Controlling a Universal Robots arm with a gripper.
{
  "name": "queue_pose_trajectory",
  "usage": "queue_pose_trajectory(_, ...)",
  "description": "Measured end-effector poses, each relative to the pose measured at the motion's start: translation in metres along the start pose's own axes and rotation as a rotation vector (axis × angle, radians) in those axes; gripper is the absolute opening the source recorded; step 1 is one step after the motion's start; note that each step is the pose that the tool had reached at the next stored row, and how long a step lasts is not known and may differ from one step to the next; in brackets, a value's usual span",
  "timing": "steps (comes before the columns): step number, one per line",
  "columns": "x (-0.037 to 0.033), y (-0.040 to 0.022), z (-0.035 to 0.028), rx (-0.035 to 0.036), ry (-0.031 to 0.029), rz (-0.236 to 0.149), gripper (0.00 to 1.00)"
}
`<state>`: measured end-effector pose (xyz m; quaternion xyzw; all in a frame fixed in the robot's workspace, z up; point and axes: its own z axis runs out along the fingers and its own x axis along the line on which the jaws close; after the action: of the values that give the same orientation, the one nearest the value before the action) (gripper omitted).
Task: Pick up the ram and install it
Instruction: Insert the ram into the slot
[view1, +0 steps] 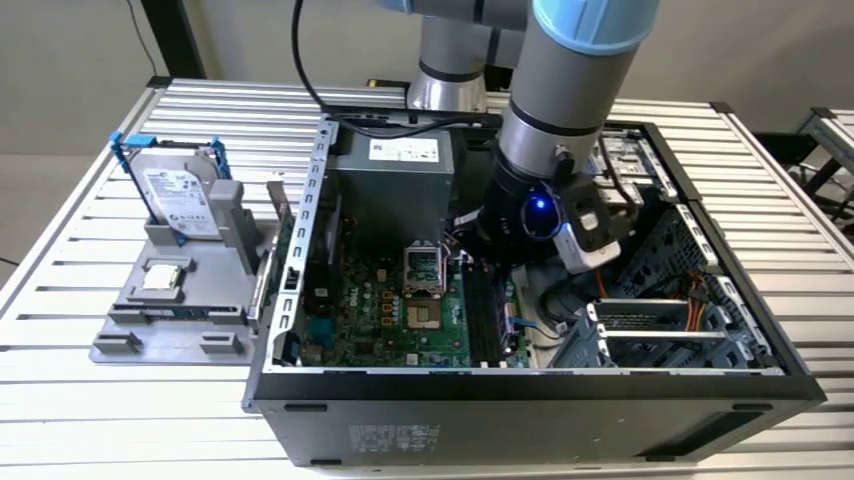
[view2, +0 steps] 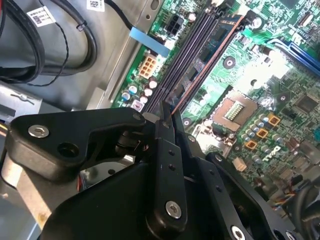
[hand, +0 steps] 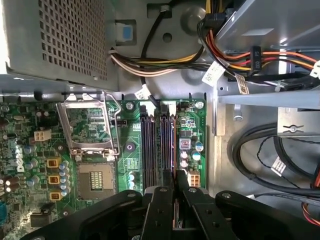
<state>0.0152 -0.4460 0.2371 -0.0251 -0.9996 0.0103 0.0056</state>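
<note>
Closest to me is the open computer case (view1: 534, 400), lying on its side on the slatted bench (view1: 80, 420) and taking up most of the half toward the exterior view's right. The motherboard (view1: 387, 310) is laid bare inside it.

The arm (view1: 561, 100) reaches down into the case, with the gripper (view2: 166, 112) low over the memory slots (hand: 150, 150), which run along the board's edge toward the case's drive bays. The fingers (hand: 162, 200) are drawn in close, with only a thin sliver between them. That sliver looks to me like the end of the ram (view2: 215, 45), so I judge them to be clamped on it.

In the second wrist view the ram stands on edge, in line with the slots, and runs away from the fingertips. It is at the slot, or already down into it.

So the pick-up looks finished and the stick has been brought to its place. I cannot tell whether it is pressed fully home, or whether the latches have caught. Letting go is left, as I judge it.

Farther off, near the bench edge at the exterior view's left, a grey holder (view1: 160, 320) carries the hard drive (view1: 180, 190) upright and a small square chip (view1: 163, 276).
</note>
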Motion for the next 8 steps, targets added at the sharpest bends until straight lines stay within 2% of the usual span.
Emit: queue_pose_trajectory(8, -0.0018, 0.0000, 0.0069, 0.0033, -0.0002, 0.000, 0.00)
